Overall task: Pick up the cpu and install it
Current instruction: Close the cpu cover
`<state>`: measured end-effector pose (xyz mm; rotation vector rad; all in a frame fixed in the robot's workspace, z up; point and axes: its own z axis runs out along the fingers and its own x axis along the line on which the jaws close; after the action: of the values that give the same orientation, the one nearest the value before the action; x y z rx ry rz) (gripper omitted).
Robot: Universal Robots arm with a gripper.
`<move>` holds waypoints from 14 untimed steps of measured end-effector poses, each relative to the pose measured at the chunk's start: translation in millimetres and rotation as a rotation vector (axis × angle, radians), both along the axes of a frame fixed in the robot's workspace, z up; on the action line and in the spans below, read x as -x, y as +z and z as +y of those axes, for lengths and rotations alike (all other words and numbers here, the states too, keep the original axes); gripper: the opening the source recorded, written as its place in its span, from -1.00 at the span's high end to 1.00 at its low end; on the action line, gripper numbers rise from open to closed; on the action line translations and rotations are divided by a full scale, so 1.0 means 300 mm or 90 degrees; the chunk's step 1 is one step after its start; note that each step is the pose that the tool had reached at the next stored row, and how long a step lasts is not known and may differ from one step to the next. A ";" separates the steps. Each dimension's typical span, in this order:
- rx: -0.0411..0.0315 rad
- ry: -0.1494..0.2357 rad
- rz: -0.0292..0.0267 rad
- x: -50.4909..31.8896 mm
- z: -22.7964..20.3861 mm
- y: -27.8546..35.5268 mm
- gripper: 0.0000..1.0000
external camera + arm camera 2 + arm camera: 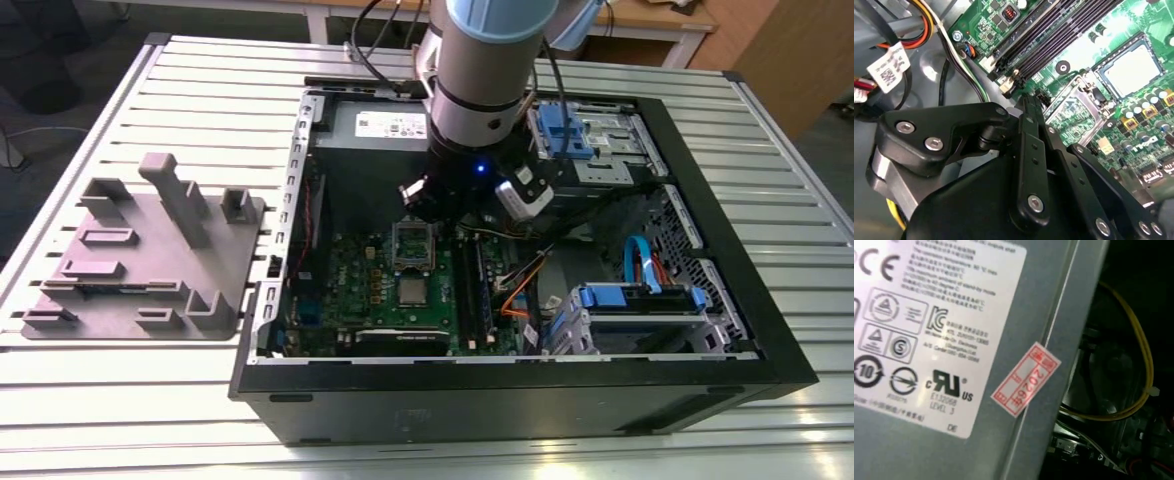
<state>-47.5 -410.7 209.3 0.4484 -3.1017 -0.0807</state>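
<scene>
Inside the open computer case [747,330] | we see the gripper [1029,107] pressed together, holding nothing, above the green board [360,290] | the cpu [415,292] sits in its socket.

Across the exterior view you see a ribbed silver desk [160,90] of metal slats. At the top edge stands a white-framed wooden table [667,25], with dark floor [54,40] in the upper left and wooden panelling [801,50] upper right.
</scene>
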 end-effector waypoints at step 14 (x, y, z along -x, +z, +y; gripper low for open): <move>0.0022 0.014 -0.0003 0.003 -0.001 0.057 0.80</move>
<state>-48.3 -411.1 226.5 0.4812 -3.0962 -0.0751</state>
